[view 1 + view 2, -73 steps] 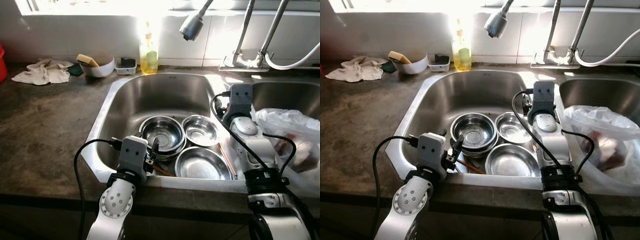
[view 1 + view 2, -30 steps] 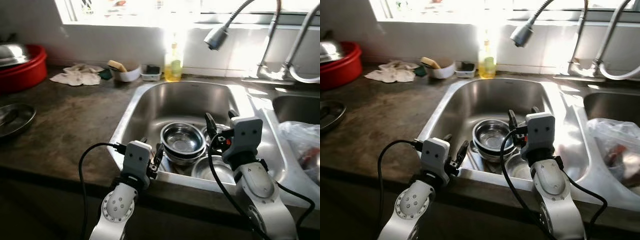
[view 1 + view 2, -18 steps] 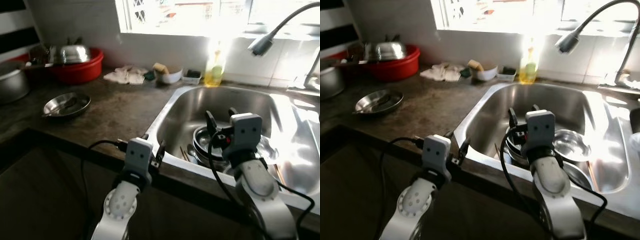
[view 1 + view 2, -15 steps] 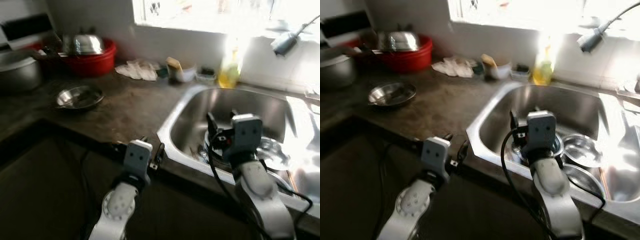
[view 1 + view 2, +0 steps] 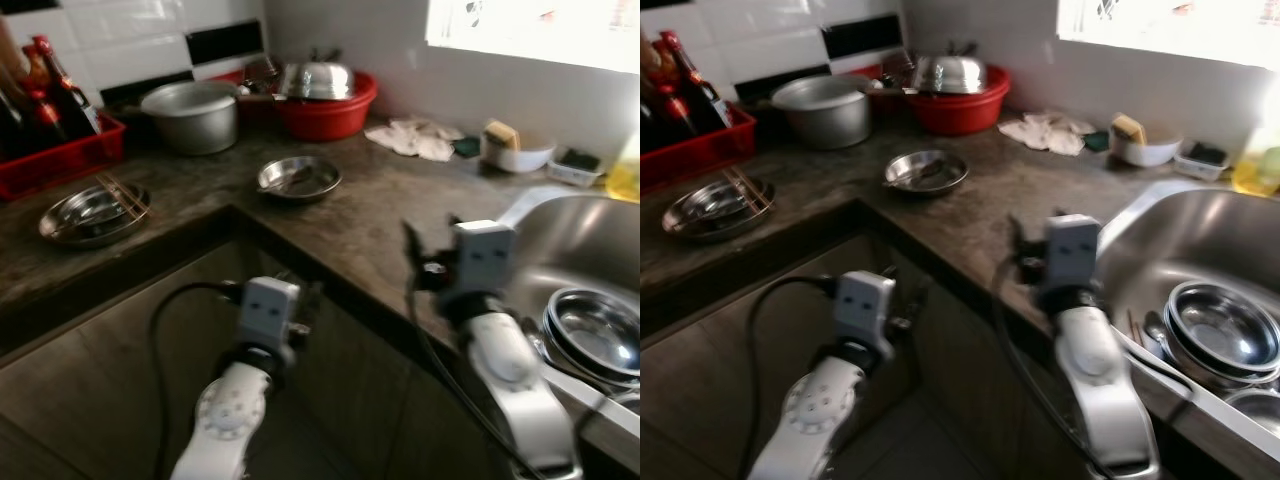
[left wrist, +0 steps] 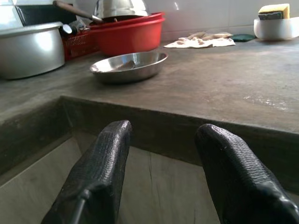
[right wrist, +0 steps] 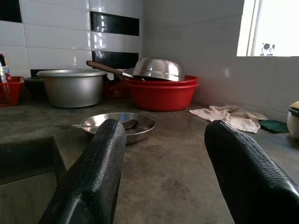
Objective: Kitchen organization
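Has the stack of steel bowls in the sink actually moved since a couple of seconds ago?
No. The bowls sit in the sink as before; the camera swung left.

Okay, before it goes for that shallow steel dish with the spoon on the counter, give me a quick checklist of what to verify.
1. Right tool open: ok, its fingers stand wide apart with nothing between them.
2. Left tool open: ok, also empty, and low, in front of the counter edge.
3. Steel dish in sight: ok, it sits on the counter, and the right wrist view looks straight at it.
4. Spoon settled: ok, it lies inside the dish; it could slide if the dish tips.
5. Room around the dish: ok, the red basin and grey pot stand behind it, apart from it.
6. Sharp picture: not ok, the head views are slightly blurred.
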### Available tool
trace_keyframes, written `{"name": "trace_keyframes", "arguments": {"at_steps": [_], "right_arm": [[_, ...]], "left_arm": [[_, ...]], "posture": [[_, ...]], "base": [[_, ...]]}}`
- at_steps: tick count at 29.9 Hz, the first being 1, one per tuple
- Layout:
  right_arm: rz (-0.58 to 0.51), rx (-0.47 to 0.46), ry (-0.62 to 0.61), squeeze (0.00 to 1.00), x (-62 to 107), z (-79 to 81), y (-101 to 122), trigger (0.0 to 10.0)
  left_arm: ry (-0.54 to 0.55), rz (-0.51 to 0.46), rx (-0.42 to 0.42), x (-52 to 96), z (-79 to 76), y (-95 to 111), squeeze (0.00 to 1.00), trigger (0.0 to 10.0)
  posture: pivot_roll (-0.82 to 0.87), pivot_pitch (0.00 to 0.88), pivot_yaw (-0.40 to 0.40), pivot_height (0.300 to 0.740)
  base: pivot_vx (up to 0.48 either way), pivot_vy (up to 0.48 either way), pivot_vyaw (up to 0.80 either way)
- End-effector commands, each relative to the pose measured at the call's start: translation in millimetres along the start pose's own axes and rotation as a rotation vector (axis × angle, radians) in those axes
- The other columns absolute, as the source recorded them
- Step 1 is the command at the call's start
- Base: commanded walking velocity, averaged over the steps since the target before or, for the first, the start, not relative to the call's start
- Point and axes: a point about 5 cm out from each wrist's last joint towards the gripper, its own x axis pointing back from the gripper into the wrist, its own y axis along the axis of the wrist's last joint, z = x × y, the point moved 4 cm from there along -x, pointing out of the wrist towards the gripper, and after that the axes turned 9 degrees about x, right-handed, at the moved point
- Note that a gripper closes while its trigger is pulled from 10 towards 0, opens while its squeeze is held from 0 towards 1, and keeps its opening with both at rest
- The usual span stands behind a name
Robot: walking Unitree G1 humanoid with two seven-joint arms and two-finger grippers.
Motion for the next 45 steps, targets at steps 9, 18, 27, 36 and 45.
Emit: {"name": "trace_keyframes", "arguments": {"at_steps": [9,18,27,36,45], "right_arm": [[0.012,0.008,-0.024,0.0,-1.6,-8.4,-3,10.0],[0.016,0.005,-0.01,0.0,-3.3,-7.3,-3,10.0],[0.01,0.035,0.016,0.0,-5.6,-2.9,-2,10.0],[0.01,0.018,0.021,0.0,-10.6,-4.1,-2,10.0],[0.007,0.028,0.025,0.0,-12.6,-4.3,-2,10.0]], "left_arm": [[-0.031,-0.008,0.012,-2.8,-8.9,4,0.0,10.0],[-0.021,-0.018,0.005,-2.9,-7.5,4,0.0,10.0],[-0.022,-0.031,-0.01,-4.1,-8.3,7,0.0,10.0],[-0.025,-0.033,-0.015,-5.0,-8.9,7,0.0,10.0],[-0.031,-0.034,-0.017,-4.7,-9.4,7,0.0,10.0]], "posture": [[0.04,0.034,-0.005,0.74],[0.04,0.037,-0.004,0.74],[0.04,0.039,-0.006,0.74],[0.04,0.036,-0.009,0.74],[0.04,0.029,-0.008,0.74]], "base": [[0.0,0.473,0.0],[0.0,0.111,0.0],[0.0,0.0,0.71],[0.294,0.0,0.09],[0.358,0.0,0.0]]}}
